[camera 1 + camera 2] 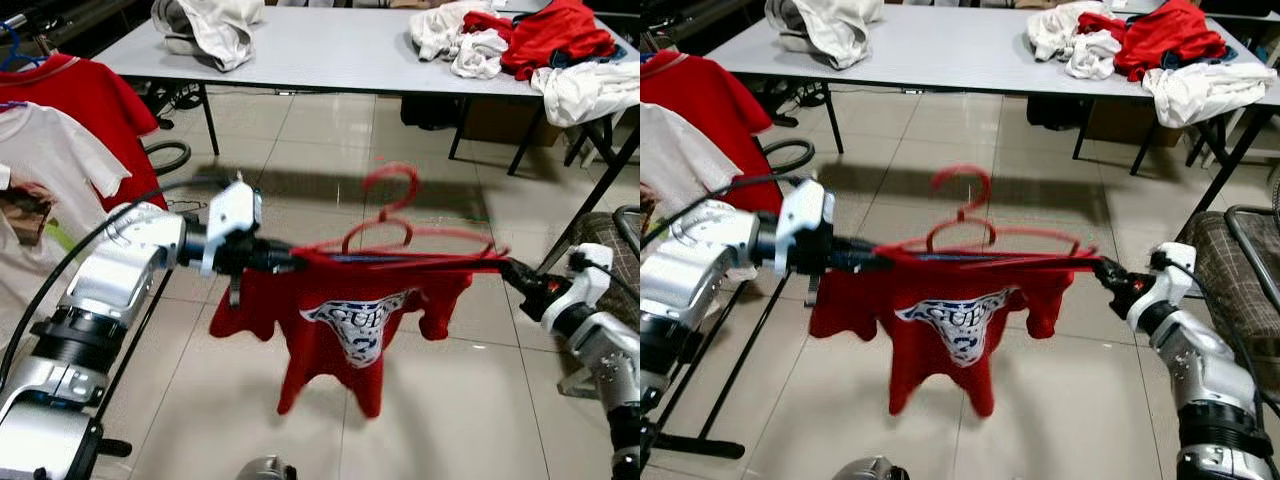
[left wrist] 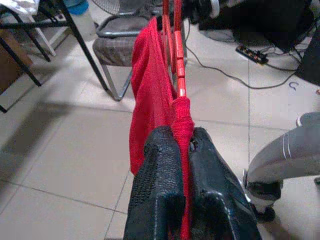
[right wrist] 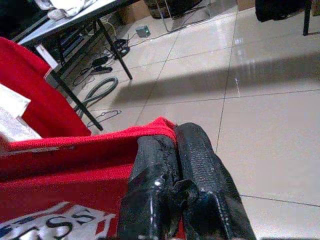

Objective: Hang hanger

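In the left eye view, a small red T-shirt with a white and blue chest print hangs on a red plastic hanger held out flat in mid-air above the pale tiled floor. The left end effector grips the garment's shoulder at one end, and the right end effector grips the opposite end. The hanger's hook stands up above the shirt, free of any rail. On the robot's left, a red shirt and a white shirt hang on a dark clothes rack. Beyond, a long grey counter carries a heap of white cloth and a pile of red and white clothes.

The right eye view shows the same arrangement, with a checked chair seat beside the right arm.

In the left wrist view, the left end effector's black fingers are clenched on bunched red fabric and the hanger's end; the hanger bar runs away from them towards a metal-framed chair.

In the right wrist view, the right end effector's fingers are pressed together, grasping the red shirt's edge, with the printed front spread below and a grey hose lying on the tiles.
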Robot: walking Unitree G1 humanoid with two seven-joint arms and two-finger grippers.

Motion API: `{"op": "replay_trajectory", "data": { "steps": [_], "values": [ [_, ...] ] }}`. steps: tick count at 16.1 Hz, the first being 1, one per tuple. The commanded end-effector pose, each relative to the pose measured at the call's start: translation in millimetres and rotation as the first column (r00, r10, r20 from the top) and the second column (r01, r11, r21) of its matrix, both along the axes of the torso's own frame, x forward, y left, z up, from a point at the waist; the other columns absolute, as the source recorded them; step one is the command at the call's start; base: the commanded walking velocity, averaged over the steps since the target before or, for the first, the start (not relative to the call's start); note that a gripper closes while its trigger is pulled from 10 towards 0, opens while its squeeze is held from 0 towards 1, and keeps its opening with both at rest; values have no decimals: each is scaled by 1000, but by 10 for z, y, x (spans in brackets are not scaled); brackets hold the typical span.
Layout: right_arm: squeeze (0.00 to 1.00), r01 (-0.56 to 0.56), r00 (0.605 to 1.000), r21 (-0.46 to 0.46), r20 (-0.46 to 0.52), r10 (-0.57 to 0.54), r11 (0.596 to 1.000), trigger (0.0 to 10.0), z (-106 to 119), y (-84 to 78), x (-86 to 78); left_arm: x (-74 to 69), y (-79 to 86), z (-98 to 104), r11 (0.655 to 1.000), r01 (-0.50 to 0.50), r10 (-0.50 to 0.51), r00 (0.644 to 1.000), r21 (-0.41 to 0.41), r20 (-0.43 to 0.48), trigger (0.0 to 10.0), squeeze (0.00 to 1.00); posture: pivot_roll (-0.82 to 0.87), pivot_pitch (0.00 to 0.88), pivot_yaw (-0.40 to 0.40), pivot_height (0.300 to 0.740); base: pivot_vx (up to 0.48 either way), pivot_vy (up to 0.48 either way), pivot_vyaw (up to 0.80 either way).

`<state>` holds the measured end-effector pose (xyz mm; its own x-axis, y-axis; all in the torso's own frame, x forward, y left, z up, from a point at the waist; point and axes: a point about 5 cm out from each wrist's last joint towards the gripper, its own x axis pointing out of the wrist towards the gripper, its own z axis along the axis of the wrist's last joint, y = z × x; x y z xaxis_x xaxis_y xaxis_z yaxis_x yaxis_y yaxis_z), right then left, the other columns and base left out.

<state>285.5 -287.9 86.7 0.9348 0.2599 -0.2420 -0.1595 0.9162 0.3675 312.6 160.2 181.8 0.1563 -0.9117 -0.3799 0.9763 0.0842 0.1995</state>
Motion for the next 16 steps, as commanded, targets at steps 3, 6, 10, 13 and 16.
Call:
{"op": "replay_trajectory", "data": {
  "steps": [3, 6, 10, 13, 16],
  "values": [
    [0, 81, 996, -31, 39, -80, 996, 0, 204, -223, -8, -20, 78, -25, 996, -22, 20, 999, 83, 26, 0, 0, 1, 0, 47, 740, 0, 0, 0],
    [0, 30, 996, -27, 81, -28, 999, 0, 346, -127, 35, 76, 67, -114, 979, -136, 129, 990, 148, 60, 0, 0, -1, 0, 49, 740, 0, 0, 0],
    [0, -77, 991, -55, 107, 82, 996, 0, 474, 87, 84, 119, -87, -137, 981, -162, 156, 986, 110, 59, 0, 0, 0, 0, 50, 740, 0, 0, 0],
    [0, -134, 985, -97, 95, 143, 986, 0, 502, 212, 95, 102, -222, -179, 987, -135, 132, 990, 84, 41, 0, 0, -8, 0, 53, 740, 0, 0, 0],
    [0, -110, 992, -133, 51, 118, 985, 0, 431, 136, 71, 111, -119, -122, 985, -129, 123, 991, 114, 58, 0, 0, -8, 0, 52, 740, 0, 0, 0]
  ]
}}
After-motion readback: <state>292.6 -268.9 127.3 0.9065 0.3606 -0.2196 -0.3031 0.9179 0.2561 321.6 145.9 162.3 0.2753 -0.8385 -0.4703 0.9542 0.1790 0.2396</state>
